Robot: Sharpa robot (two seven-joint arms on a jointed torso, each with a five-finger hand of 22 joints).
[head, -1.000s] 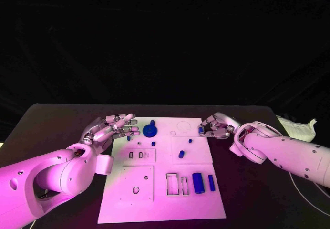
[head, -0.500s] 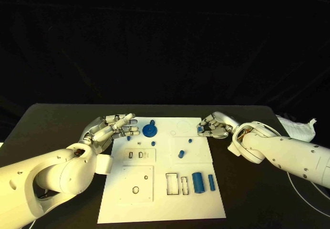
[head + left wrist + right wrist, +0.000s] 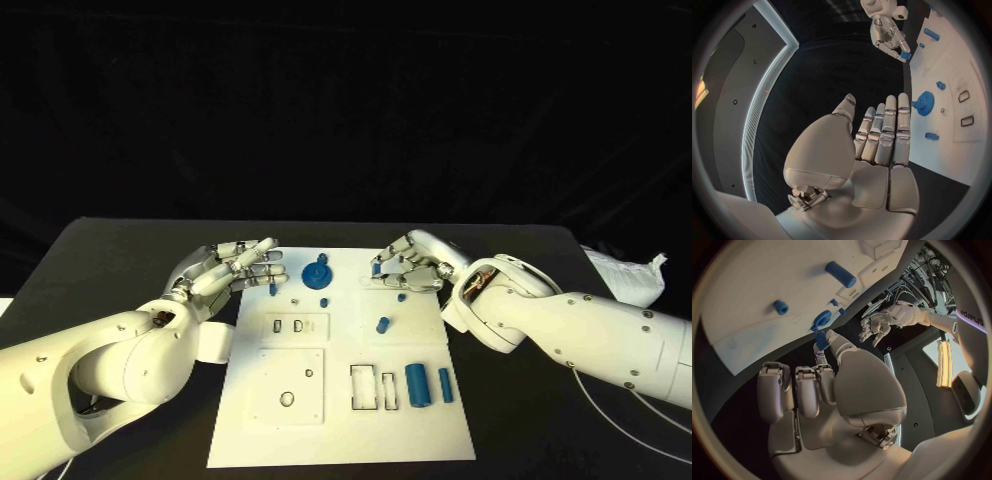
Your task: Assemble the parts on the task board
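Note:
The white task board [image 3: 339, 420] lies mid-table. On it I see a blue gear [image 3: 317, 272], several small blue pegs such as one [image 3: 381, 323], and two blue cylinders [image 3: 415, 384] beside empty slots [image 3: 372, 386]. My right hand [image 3: 414, 265] hovers over the board's far part and pinches a small blue part [image 3: 378, 269] between thumb and finger; the right wrist view shows that part [image 3: 821, 340] at the fingertips. My left hand [image 3: 231, 266] is at the board's far left edge, fingers straight and apart, holding nothing. The left wrist view shows the left hand [image 3: 876, 150], the gear [image 3: 924, 103] and the right hand [image 3: 889, 35].
A crumpled white bag [image 3: 629, 270] lies at the table's right edge, and a thin white cable [image 3: 635, 405] runs beside my right arm. Black table surface surrounds the board [image 3: 954, 135] on all sides.
My right hand has moved left, from the board's far right edge to over its far middle, carrying the small blue part. The left hand has stayed in place.

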